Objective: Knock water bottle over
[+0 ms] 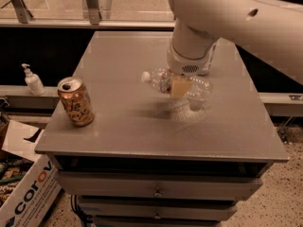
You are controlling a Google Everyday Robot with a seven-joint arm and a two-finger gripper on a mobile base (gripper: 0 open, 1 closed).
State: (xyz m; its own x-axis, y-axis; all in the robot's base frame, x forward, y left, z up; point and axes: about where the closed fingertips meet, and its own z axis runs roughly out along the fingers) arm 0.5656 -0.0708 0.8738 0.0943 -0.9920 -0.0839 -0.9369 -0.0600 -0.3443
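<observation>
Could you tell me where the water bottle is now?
In the camera view, the bottle is right of the table's middle, tipped almost flat under the gripper, cap pointing left toward the can.

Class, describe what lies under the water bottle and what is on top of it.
Under the water bottle is the grey table. The gripper sits over its middle, hiding that part; whether the bottle touches the table cannot be seen.

Smooth white arm (236, 13) with small dark holes and a speckled wrist grille. Its gripper (181, 86) hangs mid-table (118, 122), nearer the right edge.
</observation>
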